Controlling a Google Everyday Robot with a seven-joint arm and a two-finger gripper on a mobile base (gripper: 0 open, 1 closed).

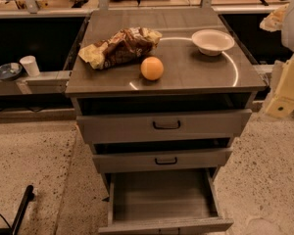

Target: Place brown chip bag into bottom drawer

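The brown chip bag (121, 48) lies crumpled on the cabinet top (186, 72), at its left middle, with pale yellow-tan ends. The bottom drawer (164, 197) is pulled out wide; its flat grey floor is bare. My gripper (283, 102) is at the right edge of the view, beside the cabinet's right side and well above its top. It is well away from the bag and holds nothing that I can see.
An orange (152, 68) sits just in front and right of the bag. A white bowl (212, 41) stands at the back right. The two upper drawers (165, 125) with black handles are slightly open. A white cup (29, 65) stands on a low shelf at the left.
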